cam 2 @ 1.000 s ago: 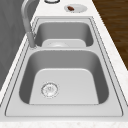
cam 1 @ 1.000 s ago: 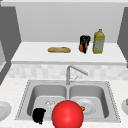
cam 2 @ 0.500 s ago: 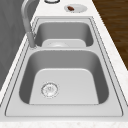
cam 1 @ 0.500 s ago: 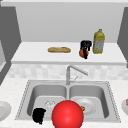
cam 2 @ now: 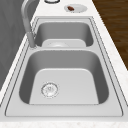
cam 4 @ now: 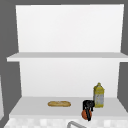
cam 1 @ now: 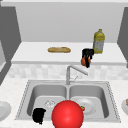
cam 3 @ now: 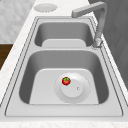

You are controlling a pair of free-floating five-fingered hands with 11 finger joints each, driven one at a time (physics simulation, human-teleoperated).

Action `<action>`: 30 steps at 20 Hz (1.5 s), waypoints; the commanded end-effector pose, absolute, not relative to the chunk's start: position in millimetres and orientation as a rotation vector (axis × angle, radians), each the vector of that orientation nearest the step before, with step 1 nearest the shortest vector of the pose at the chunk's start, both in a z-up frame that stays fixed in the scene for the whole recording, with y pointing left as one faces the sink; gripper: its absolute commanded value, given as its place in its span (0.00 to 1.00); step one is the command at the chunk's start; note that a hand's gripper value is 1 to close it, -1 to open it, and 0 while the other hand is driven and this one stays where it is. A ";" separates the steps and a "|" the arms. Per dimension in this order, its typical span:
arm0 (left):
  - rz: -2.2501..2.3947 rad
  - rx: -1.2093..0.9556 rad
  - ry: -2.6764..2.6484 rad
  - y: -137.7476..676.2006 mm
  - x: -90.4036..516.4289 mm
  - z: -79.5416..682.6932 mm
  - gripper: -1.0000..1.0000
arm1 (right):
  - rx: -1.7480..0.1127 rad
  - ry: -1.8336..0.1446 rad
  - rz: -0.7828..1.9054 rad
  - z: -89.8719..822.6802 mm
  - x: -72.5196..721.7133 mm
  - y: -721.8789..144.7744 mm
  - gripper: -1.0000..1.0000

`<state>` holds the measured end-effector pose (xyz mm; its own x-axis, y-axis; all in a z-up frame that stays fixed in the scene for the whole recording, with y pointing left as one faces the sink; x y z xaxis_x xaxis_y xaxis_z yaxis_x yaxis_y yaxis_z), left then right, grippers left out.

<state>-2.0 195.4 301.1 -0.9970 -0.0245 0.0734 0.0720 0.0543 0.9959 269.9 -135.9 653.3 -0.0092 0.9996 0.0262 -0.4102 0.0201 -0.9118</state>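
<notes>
Right hand [cam 1: 87, 53] – fingers grasping an orange fruit [cam 1: 84, 62] at the shelf [cam 1: 32, 52] edge; left hand's [cam 1: 39, 115] fingers unclear.

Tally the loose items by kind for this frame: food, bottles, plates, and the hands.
Food: 4 - baguette, orange fruit held by the right hand, small tomato, brown food item on the right-hand plate.
Bottles: 1 - yellow bottle.
Plates: 3 - plate in the sink basin, one on the counter on each side of the sink.
Hands: 2 - the left hand hangs near the sink's front.
Total: 10

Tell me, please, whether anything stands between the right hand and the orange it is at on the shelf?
No, nothing visible does. The right hand is already curled round the orange at the front edge of the shelf. The yellow bottle stands just behind and to the right; the bread loaf lies well to the left.
</notes>
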 end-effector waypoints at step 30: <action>-2.113 -0.050 -2.229 195.4 -2.0 301.1 0.50 | -0.773 -0.846 1.400 423.0 179.1 -361.8 1.00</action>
<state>-2.0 195.4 301.1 -0.9970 -0.0245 0.0734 0.0720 0.0543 0.9959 183.2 -339.1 439.6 -0.0100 0.9991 0.0402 -0.4970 0.0299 -0.8672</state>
